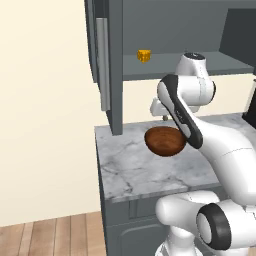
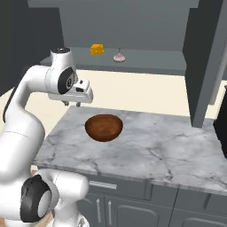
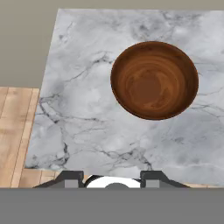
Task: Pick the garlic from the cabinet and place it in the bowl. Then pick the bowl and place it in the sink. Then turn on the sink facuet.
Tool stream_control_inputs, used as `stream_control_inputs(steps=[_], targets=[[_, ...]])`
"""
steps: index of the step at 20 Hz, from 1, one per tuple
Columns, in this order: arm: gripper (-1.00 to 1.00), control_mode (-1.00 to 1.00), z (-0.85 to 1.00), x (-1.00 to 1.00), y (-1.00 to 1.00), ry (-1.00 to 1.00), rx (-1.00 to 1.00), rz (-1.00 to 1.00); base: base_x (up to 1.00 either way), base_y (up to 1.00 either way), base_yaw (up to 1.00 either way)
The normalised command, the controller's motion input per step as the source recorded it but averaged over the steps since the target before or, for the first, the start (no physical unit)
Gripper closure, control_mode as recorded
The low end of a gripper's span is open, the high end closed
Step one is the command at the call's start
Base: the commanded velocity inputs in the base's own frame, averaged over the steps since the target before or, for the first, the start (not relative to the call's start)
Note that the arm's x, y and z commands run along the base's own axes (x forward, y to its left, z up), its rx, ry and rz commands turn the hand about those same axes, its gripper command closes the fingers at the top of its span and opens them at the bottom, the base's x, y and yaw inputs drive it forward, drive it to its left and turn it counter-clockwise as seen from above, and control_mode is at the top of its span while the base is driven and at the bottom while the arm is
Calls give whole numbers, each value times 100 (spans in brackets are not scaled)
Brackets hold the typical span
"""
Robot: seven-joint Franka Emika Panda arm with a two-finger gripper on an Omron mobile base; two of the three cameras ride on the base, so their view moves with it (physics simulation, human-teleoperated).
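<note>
The garlic (image 2: 119, 56), a small pale pinkish bulb, sits on the grey inner shelf of the open cabinet (image 2: 133, 62). The reddish-brown wooden bowl (image 2: 103, 127) (image 1: 165, 141) stands empty on the marble counter below the shelf. My gripper (image 2: 73, 104) (image 1: 161, 116) hangs above the counter, in front and left of the bowl, well below the shelf. It points down and is open with nothing between its fingertips (image 3: 70, 178). The hand view looks down into the bowl (image 3: 154, 81). In the left base view my arm hides the garlic. The sink and its faucet are out of view.
A yellow cheese wedge (image 2: 97, 48) (image 1: 144, 55) lies on the shelf left of the garlic. The cabinet door (image 1: 102, 55) with its silver bar handle stands swung open at the counter's left end. A dark object (image 2: 220, 128) stands at the counter's right. The counter (image 3: 87, 109) ends above wooden floor (image 3: 15, 131).
</note>
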Motion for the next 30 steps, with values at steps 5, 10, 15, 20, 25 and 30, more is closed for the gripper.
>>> stream_control_inputs(steps=[5,10,15,20,25,30], targets=[[-100,-100,26,-16,-3,-23,-7,5,0,0,0],[-100,-100,93,-6,-48,-39,-11,-2,0,0,0],[-100,-100,81,14,-67,-10,0,-9,0,0,0],[-100,-100,37,49,-64,0,0,-13,0,0,0],[-100,-100,7,84,-50,0,0,-10,0,0,0],[-100,-100,0,81,-6,0,0,-3,0,0,0]])
